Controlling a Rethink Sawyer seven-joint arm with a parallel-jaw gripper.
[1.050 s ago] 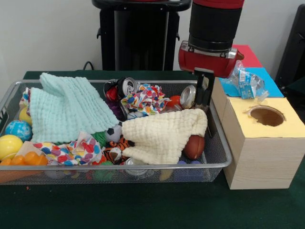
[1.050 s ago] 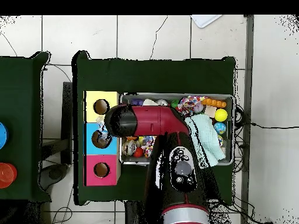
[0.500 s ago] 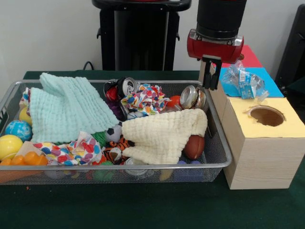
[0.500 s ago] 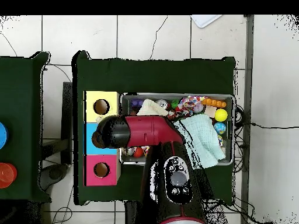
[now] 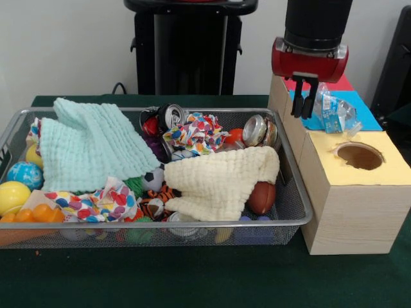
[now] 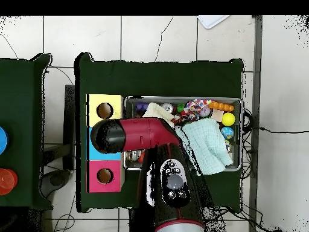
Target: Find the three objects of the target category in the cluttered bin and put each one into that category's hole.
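Note:
My gripper [image 5: 304, 106] hangs over the blue top of the box row [image 5: 366, 115], right of the wire bin [image 5: 302, 212]. Its fingers stand close together with nothing visible between them. A crumpled clear plastic bottle [image 5: 331, 109] lies on the blue top just right of the fingers. Inside the bin, a dented silver can [image 5: 255, 130] rests at the right end and a second can [image 5: 172, 115] stands at the back middle. In the overhead view the arm's wrist [image 6: 108, 136] covers the blue box and hides the gripper.
The yellow box [image 5: 379, 176] with its round hole [image 5: 359, 156] is nearest; a red box [image 5: 334, 74] lies behind the blue. In the bin lie a mint cloth [image 5: 90, 144], cream cloth [image 5: 221, 179], patterned cloth [image 5: 196, 135], brown football [image 5: 262, 197] and balls [image 5: 13, 196].
The gripper has moved right from above the bin's right end, near the silver can, to above the blue box. The bin's contents look unmoved.

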